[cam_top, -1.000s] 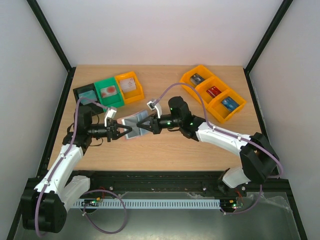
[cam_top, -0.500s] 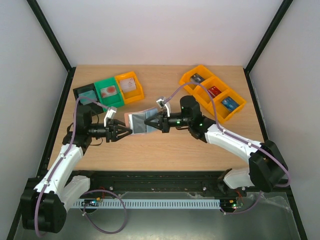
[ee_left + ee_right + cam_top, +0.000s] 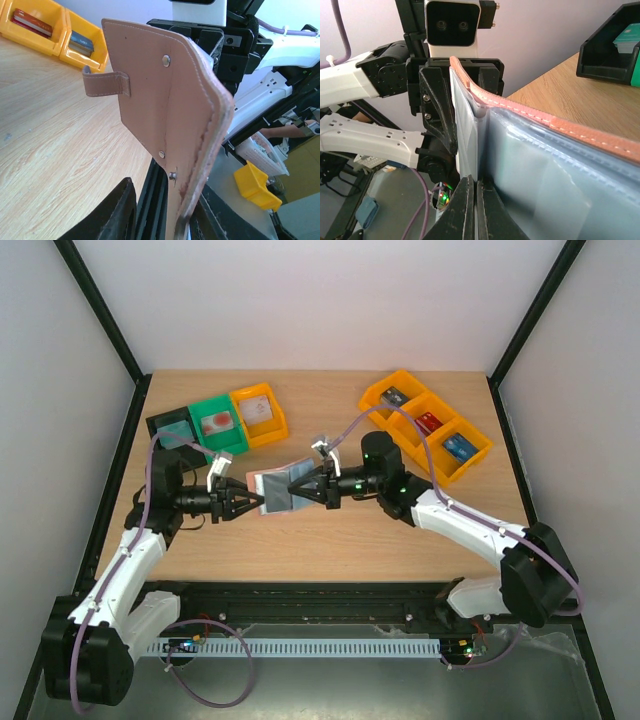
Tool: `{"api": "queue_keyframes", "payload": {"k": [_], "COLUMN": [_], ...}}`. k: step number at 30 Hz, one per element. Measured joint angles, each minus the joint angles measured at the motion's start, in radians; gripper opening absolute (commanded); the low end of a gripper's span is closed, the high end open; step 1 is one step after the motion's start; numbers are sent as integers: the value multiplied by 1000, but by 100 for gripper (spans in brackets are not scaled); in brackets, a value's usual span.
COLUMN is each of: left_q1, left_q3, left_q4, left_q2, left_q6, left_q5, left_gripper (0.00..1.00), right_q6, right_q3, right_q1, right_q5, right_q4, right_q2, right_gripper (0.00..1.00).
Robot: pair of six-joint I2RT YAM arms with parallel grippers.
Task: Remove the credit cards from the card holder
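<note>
**A:** Over the middle of the wooden table (image 3: 330,540), what is that between the arms?

**B:** The card holder (image 3: 278,485), lifted clear of the boards and standing on edge. It is spread open, with the tan leather facing the left arm and the clear pockets (image 3: 535,180) facing the right. Its strap (image 3: 105,83) sticks out sideways.

**A:** Who has hold of it?

**B:** The right gripper (image 3: 312,489). Its fingers are pressed together on the inner plastic near the fold. The left gripper (image 3: 250,506) straddles the opposite edge with its jaws parted, and a gap shows beside one finger. Whether the other finger touches the leather, I can't tell.

**A:** And the cards?

**B:** At the rear left, one in each of two bins. A teal-lidded clear box is in the black bin (image 3: 152,425), a whitish card with red (image 3: 215,423) is in the green bin (image 3: 212,400), and a pale grey card (image 3: 257,412) is in the orange bin (image 3: 280,426). A pale rectangle under one pocket may be another, but it is too blurred to say.

**A:** What about the room?

**B:** It has plain white walls (image 3: 320,300), with black frame posts (image 3: 100,310) rising at the corners. The table is light wood with visible grain. A row of three orange bins (image 3: 445,472) holding small flat things sits at the rear right.
</note>
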Motion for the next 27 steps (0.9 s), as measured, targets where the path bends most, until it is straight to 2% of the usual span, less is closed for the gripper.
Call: {"api": "queue_keyframes", "payload": {"k": [8, 20, 27], "left_q1": [11, 15, 10], "left_q3": [0, -16, -19], "left_q4": [8, 33, 75], "left_q2": [0, 1, 8], "left_q6": [-6, -21, -54], "left_q5": [11, -48, -65], "left_gripper": [33, 19, 24], "right_q6": [-45, -25, 33], "right_q3": [0, 0, -14], "right_q1": [0, 0, 7], "right_q5": [-14, -48, -51], "right_q4": [-41, -29, 45], "right_q2": [-12, -13, -6], "right_gripper": [1, 2, 2]}}
